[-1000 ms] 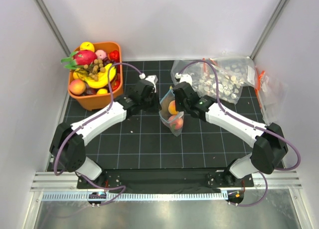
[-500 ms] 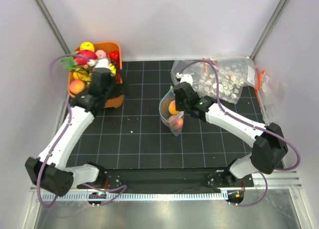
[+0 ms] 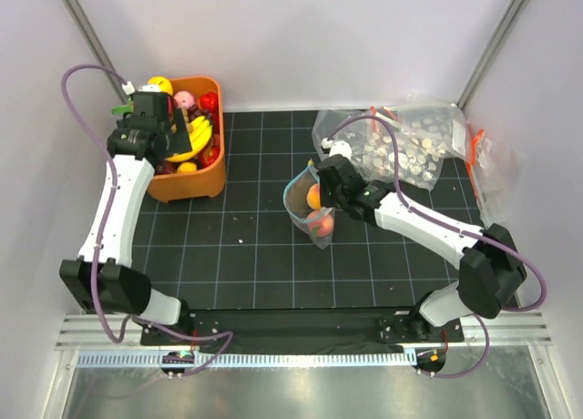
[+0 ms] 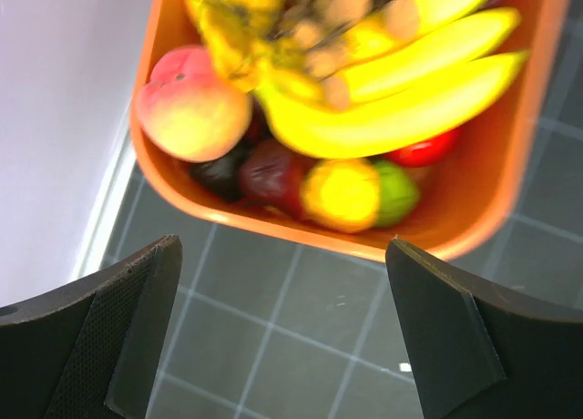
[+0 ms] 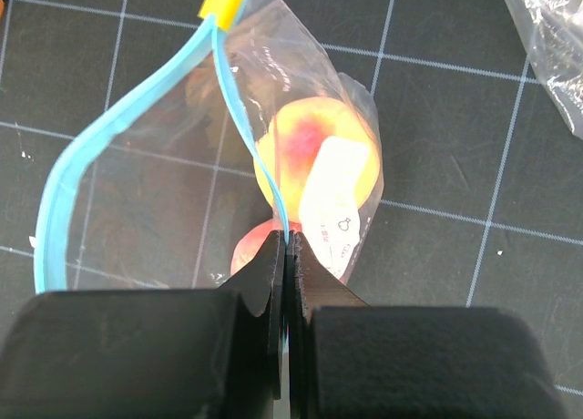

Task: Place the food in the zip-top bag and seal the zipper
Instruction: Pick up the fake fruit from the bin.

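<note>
Zip-top bag (image 5: 155, 191), food (image 5: 314, 155) inside, is pinched by the right gripper (image 5: 285, 255).

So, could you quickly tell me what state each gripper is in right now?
Left gripper: open, holding nothing.
Right gripper: shut on the bag's zipper.

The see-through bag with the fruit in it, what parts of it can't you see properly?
Right wrist view: the lower fruit is mostly hidden behind the shut fingers of the right gripper.
Right wrist view: the zipper disappears where those fingers pinch it.
Right wrist view: the print on the white label is too small to read.
Top view: the zip-top bag is small, and the right gripper covers its right edge.
</note>
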Available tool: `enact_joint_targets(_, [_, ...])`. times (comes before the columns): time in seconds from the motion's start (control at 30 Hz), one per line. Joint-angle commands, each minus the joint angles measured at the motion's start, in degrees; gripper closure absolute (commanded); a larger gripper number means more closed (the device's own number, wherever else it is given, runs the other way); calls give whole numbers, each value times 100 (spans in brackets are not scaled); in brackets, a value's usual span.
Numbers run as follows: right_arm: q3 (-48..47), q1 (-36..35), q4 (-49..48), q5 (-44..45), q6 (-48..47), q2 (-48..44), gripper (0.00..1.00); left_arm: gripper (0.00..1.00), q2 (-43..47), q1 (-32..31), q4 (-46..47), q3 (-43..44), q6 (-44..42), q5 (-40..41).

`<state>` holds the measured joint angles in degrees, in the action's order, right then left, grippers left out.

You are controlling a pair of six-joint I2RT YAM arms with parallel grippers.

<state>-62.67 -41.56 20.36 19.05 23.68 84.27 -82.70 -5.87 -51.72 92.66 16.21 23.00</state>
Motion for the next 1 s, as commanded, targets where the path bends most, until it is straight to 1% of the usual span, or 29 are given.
enact_joint_targets(0.0, [80,34,-278,-85,-13,-200,99,3,-307,147,-277,-133,-355,29])
enact_joint_targets(0.1, [133,43,-304,-121,-4,-271,99,3,-642,191,-303,-99,-337,11])
enact_joint_targets(0.13, [150,52,-331,-155,5,-288,99,4,-877,217,-321,-99,-364,55])
enact_joint_targets(0.23, [229,69,-392,-208,22,-367,99,4,-1134,402,-198,-178,-381,64])
enact_joint_targets(0.3, [273,69,-410,-244,40,-385,99,7,-1196,743,57,-248,-355,-277])
enact_joint_targets(0.4, [265,87,-436,-323,57,-385,99,13,-1328,1078,206,-240,-311,-525])
enact_joint_targets(0.53, [291,96,-463,-375,84,-438,99,18,-1442,1149,285,-292,-302,-683])
enact_joint_targets(0.6, [317,96,-454,-367,93,-473,99,23,-1504,1158,251,-284,-294,-788])
enact_joint_targets(0.73, [361,104,-454,-349,84,-560,99,28,-1557,1158,259,-284,-276,-928])
enact_joint_targets(0.77, [370,104,-454,-332,75,-587,99,38,-1565,1158,251,-275,-276,-990])
enact_joint_targets(0.8, [379,104,-463,-332,84,-596,99,42,-1565,1158,233,-240,-267,-1017])
enact_joint_targets(0.83, [379,122,-463,-305,75,-613,99,52,-1548,1158,233,-222,-258,-1069])
enact_joint_targets(0.9, [370,113,-445,-305,75,-631,99,60,-1495,1158,216,-205,-232,-1096])
enact_joint_targets(0.93, [370,113,-436,-297,66,-640,99,63,-1382,1158,207,-213,-197,-1175])
enact_joint_targets(0.97, [370,113,-428,-288,58,-640,99,64,-1276,1158,215,-222,-162,-1219])
